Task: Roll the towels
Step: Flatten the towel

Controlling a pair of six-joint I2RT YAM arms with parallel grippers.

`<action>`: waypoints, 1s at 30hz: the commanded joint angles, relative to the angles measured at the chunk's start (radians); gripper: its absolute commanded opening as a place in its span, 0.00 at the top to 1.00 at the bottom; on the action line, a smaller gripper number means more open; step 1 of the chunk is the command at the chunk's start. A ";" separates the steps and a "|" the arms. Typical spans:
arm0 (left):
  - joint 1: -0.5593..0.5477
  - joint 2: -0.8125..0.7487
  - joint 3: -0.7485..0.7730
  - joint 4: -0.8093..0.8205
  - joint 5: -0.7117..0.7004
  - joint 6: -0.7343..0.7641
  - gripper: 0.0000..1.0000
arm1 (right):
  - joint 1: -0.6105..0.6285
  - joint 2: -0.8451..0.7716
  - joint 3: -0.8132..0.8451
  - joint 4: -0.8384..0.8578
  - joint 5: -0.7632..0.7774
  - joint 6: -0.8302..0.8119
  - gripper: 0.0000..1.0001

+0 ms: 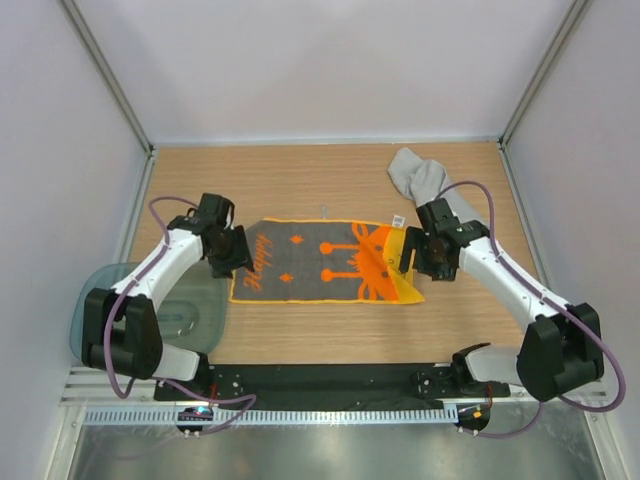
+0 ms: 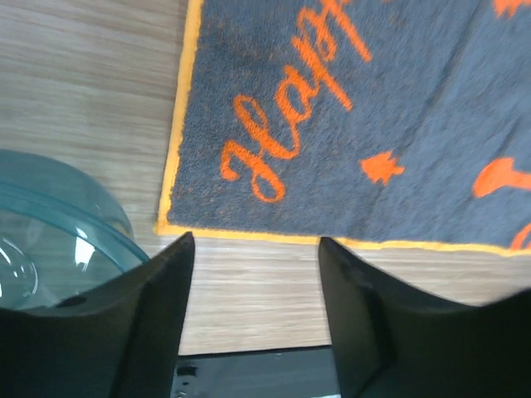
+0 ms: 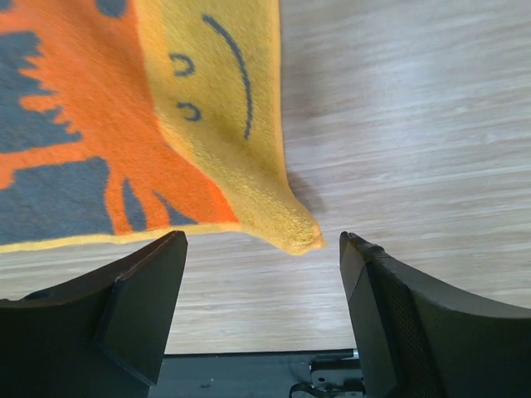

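An orange script word is carried at the left end of the patterned towel (image 1: pixel 310 262). "Happ" can be read in the left wrist view, where the rest is cut off by the frame edge (in the top view the word appears to be "Happy"). A small white tag (image 1: pixel 397 220) is seen at the towel's far edge, too small to be read. The towel is dark grey with orange figures and a yellow-orange border, and it is spread flat across the middle of the table (image 1: pixel 300 185). Its right end is yellow and orange with a few dark curved marks. The near right corner is lifted slightly, a shadow being cast beneath it.

The light grey towel (image 1: pixel 418 176) is bunched at the far right of the table, beyond the patterned one's right end.

The table is of pale wood grain and is enclosed on three sides by plain white walls (image 1: pixel 320 70). A black strip (image 1: pixel 330 378) is run along its near edge.

A translucent teal tub (image 2: pixel 58 240) is set at the near left, just beside the patterned towel's left corner; what is in it cannot be told.

The left gripper (image 2: pixel 255 249) is held at the patterned towel's left end, its jaws parted with nothing between them. The right gripper (image 3: pixel 261 245) is likewise spread, the raised corner lying just ahead of the gap, ungripped.
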 commanded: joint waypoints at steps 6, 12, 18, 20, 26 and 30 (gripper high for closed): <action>0.001 0.157 0.286 -0.034 -0.083 0.052 0.33 | 0.004 0.095 0.204 0.031 0.059 -0.036 0.18; 0.015 0.372 0.493 -0.039 -0.114 0.070 0.27 | -0.007 0.326 0.311 0.094 0.088 -0.060 0.19; 0.018 0.509 0.577 -0.040 -0.095 0.044 0.30 | -0.019 0.516 0.368 0.163 0.082 -0.063 0.19; 0.017 0.515 0.562 -0.025 -0.077 0.044 0.30 | -0.034 0.563 0.408 0.169 0.059 -0.081 0.19; 0.027 0.528 0.554 -0.020 -0.121 0.051 0.29 | -0.090 0.713 0.535 0.155 0.088 -0.112 0.19; 0.038 0.544 0.559 -0.017 -0.117 0.049 0.29 | -0.123 0.785 0.600 0.175 0.062 -0.138 0.19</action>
